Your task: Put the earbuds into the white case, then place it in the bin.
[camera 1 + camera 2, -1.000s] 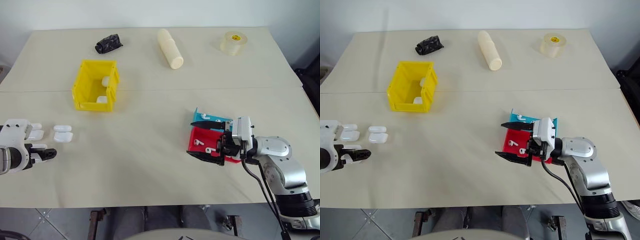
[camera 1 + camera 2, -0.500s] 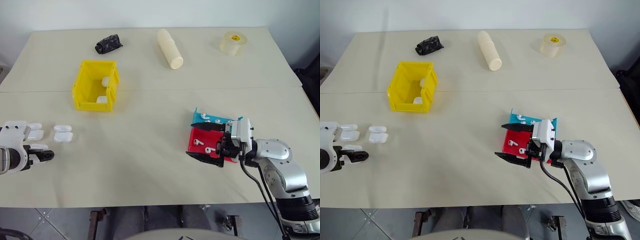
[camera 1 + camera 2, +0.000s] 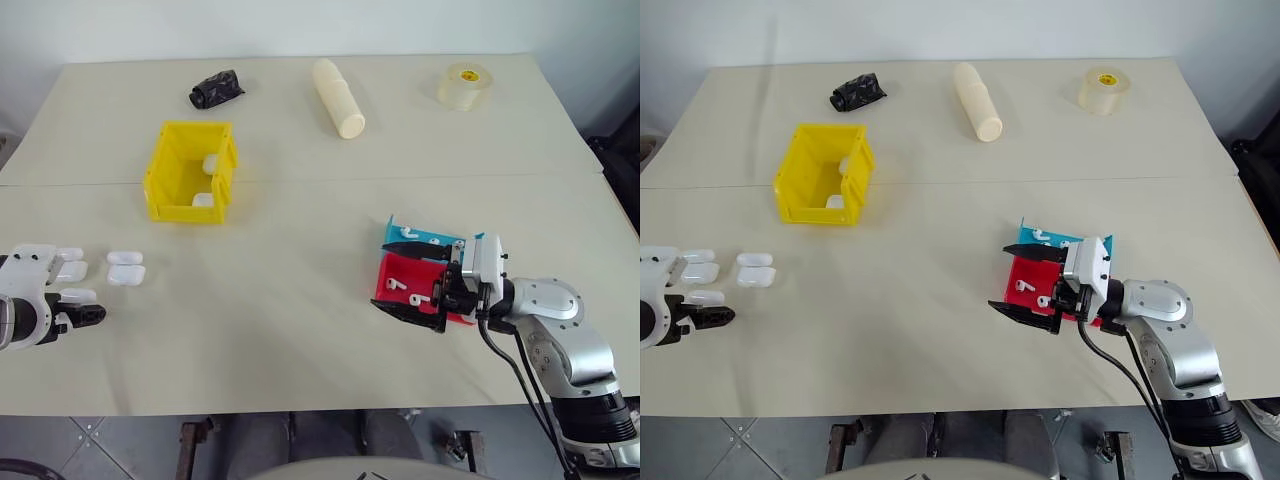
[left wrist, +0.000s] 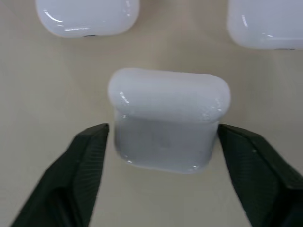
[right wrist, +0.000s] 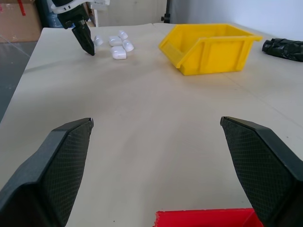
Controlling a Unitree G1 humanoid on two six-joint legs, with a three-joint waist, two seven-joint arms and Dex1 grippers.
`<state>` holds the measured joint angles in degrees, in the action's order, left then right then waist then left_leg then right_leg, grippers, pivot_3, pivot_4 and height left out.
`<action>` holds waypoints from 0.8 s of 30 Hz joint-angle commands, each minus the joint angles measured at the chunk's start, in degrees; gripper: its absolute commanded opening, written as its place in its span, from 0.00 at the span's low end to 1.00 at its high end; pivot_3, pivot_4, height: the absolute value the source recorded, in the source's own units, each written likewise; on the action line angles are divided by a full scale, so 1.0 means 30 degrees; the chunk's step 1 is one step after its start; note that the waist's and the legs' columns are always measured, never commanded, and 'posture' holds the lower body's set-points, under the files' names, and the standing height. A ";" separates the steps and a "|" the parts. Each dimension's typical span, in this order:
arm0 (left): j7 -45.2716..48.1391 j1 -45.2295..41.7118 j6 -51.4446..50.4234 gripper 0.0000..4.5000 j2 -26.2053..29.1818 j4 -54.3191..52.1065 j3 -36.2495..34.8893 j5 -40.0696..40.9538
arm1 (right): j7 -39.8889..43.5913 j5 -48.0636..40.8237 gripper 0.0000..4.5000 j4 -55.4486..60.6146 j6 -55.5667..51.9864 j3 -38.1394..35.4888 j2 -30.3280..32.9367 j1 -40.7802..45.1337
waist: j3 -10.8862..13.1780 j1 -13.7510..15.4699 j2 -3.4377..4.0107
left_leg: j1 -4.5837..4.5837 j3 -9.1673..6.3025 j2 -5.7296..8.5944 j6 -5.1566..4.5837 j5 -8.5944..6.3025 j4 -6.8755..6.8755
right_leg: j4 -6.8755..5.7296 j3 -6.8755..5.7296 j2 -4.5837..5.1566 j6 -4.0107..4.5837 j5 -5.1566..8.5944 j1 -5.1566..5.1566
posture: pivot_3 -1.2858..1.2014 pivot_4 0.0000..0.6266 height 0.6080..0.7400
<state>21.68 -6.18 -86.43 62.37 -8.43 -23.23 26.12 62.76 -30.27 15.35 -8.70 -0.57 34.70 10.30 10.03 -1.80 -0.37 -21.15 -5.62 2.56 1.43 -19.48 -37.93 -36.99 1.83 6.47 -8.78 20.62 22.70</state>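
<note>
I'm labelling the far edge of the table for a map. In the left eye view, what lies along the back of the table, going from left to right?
Black crumpled object → long cream cylinder → roll of clear tape.

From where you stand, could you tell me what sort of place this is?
Probably a lab or test workspace: a plain table against a bare wall, staged with a yellow bin, white cases and a tape roll.
</note>
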 commanded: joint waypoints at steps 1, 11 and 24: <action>0.0085 0.1041 -0.0773 0.62 0.0288 0.0131 -0.0042 -0.0557 | -0.0113 -0.0063 1.00 0.0422 0.0440 -0.0313 -0.0111 0.0086 | -0.0001 -0.0046 0.0004 | 0.0001 0.0002 -0.0003 0.0003 -0.0002 0.0003 | 0.0000 0.0008 0.0000 0.0001 0.0001 0.0007 | 0.52 0.24 1.00; 0.1935 -0.0238 0.4019 0.62 -0.4188 -0.3358 -0.4024 0.1641 | 0.0119 0.0042 1.00 -0.0253 0.0562 -0.0370 0.0037 0.0523 | 0.0004 0.0537 0.0019 | -0.0026 -0.0015 0.0030 0.0002 -0.0001 -0.0045 | -0.0019 -0.0020 0.0006 0.0007 0.0003 0.0007 | 0.52 0.24 1.00; 1.1086 0.0375 2.0634 0.62 -0.9874 -0.5836 -0.0965 0.3560 | -0.0035 0.0008 1.00 0.0644 0.0679 -0.2736 0.1940 -0.1851 | -0.0006 0.0612 -0.0053 | -0.0020 -0.0017 0.0000 0.0007 -0.0006 -0.0072 | 0.0053 -0.0060 -0.0015 -0.0005 -0.0004 -0.0065 | 0.52 0.24 1.00</action>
<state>51.45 -3.03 -32.61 34.72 -26.02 -28.15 35.82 62.83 -30.03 14.53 -7.70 -6.79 39.77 5.99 10.01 0.04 -0.53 -21.21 -5.68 2.58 1.44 -19.49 -38.17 -36.86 1.64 6.43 -8.79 20.61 22.49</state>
